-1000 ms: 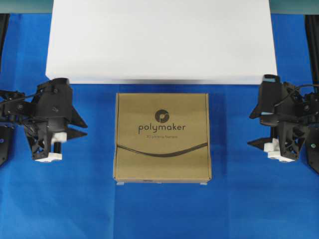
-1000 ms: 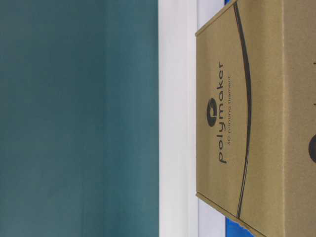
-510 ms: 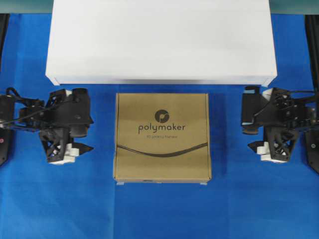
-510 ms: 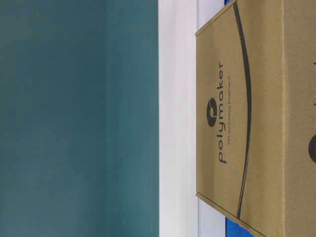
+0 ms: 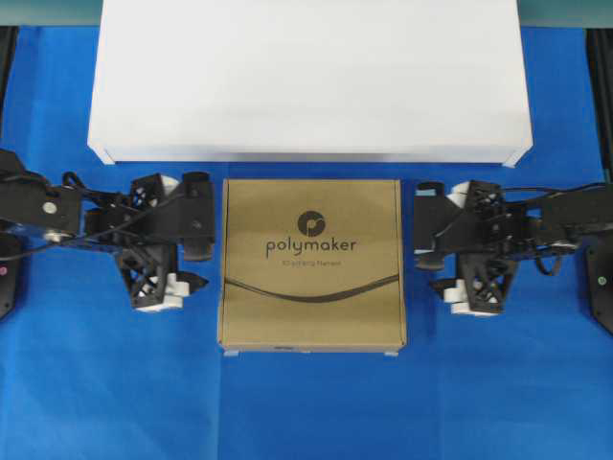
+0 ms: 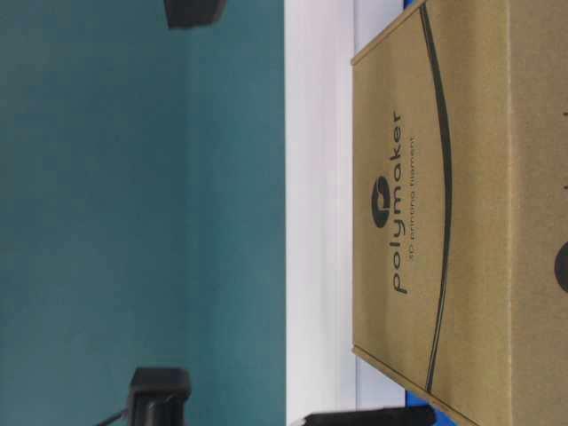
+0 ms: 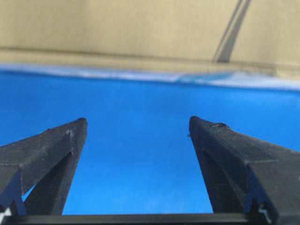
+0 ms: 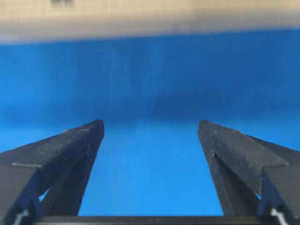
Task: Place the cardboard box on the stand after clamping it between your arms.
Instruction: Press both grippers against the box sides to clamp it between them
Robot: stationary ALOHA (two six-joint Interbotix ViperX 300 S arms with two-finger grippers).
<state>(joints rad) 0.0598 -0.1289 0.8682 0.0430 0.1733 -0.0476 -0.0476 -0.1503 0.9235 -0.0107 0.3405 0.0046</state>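
The brown cardboard box (image 5: 311,264) printed "polymaker" lies flat on the blue cloth, just in front of the white stand (image 5: 306,77). My left gripper (image 5: 203,259) sits close beside the box's left side and my right gripper (image 5: 428,254) close beside its right side; a narrow gap shows on each side. In the left wrist view the left gripper (image 7: 138,121) is open with only blue cloth between its fingers, and the box wall (image 7: 140,33) lies ahead. The right gripper (image 8: 150,123) is likewise open and empty, facing the blurred box (image 8: 150,18).
Blue cloth (image 5: 306,412) covers the table around the box. In the table-level view the box (image 6: 461,222) fills the right side, with the stand (image 6: 315,177) behind it. Dark arm parts (image 6: 160,395) show at the frame's edges. Black frames stand at both table sides.
Both arms have swung inward from the table's outer sides to flank the box. Dark arm parts have come into the table-level view. The box has not moved.
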